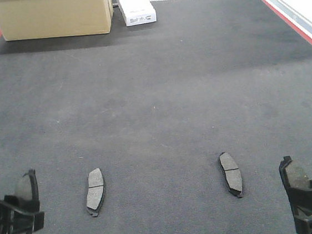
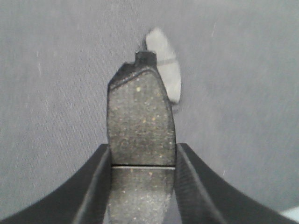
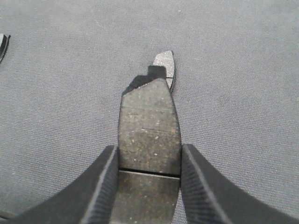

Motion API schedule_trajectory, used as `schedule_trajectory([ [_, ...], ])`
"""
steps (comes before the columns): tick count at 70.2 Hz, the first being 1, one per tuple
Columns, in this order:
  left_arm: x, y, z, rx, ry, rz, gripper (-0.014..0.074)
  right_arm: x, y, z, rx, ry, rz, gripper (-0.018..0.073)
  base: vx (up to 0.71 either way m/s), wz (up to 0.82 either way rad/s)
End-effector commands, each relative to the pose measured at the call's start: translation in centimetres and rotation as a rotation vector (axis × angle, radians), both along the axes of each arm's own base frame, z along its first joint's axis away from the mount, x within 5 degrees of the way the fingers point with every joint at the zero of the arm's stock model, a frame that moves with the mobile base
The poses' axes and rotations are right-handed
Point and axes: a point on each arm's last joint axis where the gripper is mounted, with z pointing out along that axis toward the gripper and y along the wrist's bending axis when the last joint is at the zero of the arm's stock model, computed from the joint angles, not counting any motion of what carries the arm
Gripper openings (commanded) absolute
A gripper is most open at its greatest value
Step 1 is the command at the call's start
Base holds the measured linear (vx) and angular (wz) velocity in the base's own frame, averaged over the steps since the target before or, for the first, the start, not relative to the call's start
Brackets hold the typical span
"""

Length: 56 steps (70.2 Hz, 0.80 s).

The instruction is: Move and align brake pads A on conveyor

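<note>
Clamped across the grooved middle in each gripper, left (image 2: 142, 161) and right (image 3: 148, 163): one stiff, flat brake pad (image 2: 140, 116) apiece. Beyond, two more pads (image 1: 95, 191) flat on the conveyor (image 1: 159, 94). Probably dense, gritty, best gripped edgewise.

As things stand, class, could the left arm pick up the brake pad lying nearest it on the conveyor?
Probably not yet: the left gripper is already shut on a brake pad. The lying pad sits close by, with bare conveyor between, so reach looks fine.
</note>
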Motion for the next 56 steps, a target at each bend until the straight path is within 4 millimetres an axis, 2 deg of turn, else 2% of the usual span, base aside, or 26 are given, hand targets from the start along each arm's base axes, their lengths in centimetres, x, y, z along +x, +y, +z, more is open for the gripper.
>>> schedule_trajectory([
  [1,0.7,-0.6,1.8,-0.1,-0.132,0.013,0.0073,0.6,0.1,1.6,0.022,-0.11,0.001,-0.0001,0.0,0.0],
  [11,0.9,-1.1,2.2,-0.176,-0.155,0.006,0.0077,0.6,0.1,1.6,0.022,-0.11,0.001,-0.0001,0.0,0.0],
  [19,1.8,-2.4,2.9,-0.213,-0.165,-0.058,0.0092,0.6,0.1,1.6,0.022,-0.11,0.001,-0.0001,0.0,0.0],
  [32,4.8,-7.2,4.1,-0.268,-0.139,-0.201,0.0134,0.6,0.1,1.6,0.022,-0.11,0.001,-0.0001,0.0,0.0],
  [44,8.6,-12.0,2.7,-0.279,-0.032,-0.233,0.0148,0.6,0.1,1.6,0.022,-0.11,0.001,-0.0001,0.0,0.0],
  [56,12.2,-14.2,-0.1,-0.31,0.101,-0.135,0.0155,0.5,0.1,1.6,0.02,-0.105,0.001,-0.0001,0.0,0.0],
])
